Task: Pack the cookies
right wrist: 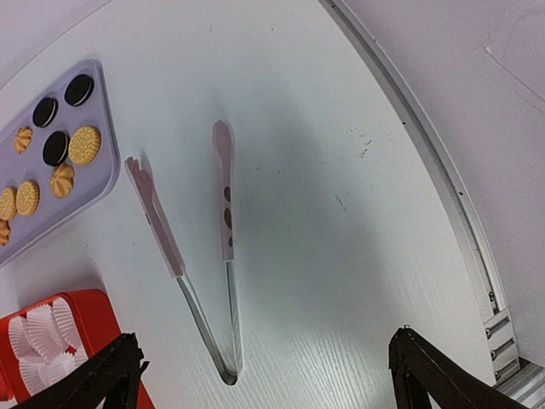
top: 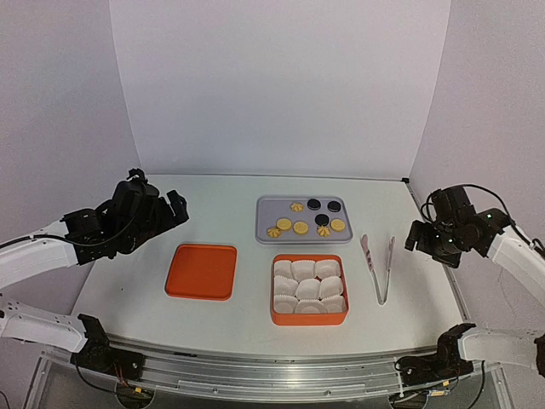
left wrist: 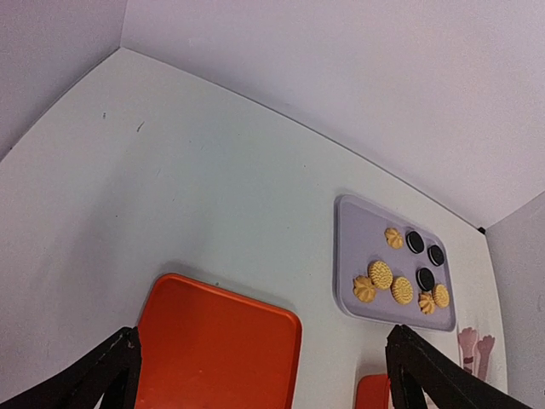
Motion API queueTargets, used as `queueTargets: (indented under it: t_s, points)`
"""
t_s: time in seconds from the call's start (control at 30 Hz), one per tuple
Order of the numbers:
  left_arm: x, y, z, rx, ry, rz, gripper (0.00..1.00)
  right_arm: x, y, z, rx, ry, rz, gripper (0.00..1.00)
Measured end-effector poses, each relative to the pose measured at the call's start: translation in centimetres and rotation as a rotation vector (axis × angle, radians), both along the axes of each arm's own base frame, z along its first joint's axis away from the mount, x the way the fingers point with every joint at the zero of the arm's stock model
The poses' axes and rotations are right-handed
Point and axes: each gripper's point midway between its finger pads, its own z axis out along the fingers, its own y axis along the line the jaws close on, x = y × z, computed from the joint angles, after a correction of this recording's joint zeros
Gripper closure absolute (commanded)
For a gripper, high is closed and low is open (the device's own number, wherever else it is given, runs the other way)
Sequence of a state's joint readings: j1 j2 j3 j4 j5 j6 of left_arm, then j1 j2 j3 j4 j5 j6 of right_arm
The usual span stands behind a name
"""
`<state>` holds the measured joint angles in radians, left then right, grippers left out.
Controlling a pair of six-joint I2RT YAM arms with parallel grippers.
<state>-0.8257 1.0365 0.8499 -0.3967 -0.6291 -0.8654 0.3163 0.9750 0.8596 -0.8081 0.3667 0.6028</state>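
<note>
Cookies [top: 301, 227] on grey tray [top: 266, 209] | tongs [right wrist: 227, 213] lie right of cupped box [top: 309, 321] — arms apart | left gripper [left wrist: 264, 375], right gripper [right wrist: 264, 375] both spread

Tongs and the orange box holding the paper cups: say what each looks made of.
The tongs have thin, shiny grey legs, likely steel; their pink, matte tips look like silicone or plastic. The orange box is probably moulded plastic: even colour, rounded corners, slight sheen.
</note>
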Motion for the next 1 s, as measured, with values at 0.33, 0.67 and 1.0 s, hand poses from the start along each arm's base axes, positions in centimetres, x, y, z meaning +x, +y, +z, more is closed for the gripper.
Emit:
queueTargets:
  t_s: [0.33, 0.67, 1.0]
  points:
    - [0.9, -2.6, -3.5, 0.049, 0.078, -0.081, 0.0, 1.9, 3.7, -5.5, -0.016, 0.281, 0.137, 0.03]
    - [0.8, -3.6, -3.8, 0.028, 0.084, -0.13, 0.0, 2.8, 4.1, -7.5, -0.052, 0.309, 0.093, 0.11]
    - [0.4, -4.2, -4.6, 0.018, 0.102, -0.169, 0.0, 5.6, 3.6, -10.9, -0.045, 0.372, 0.018, 0.17]
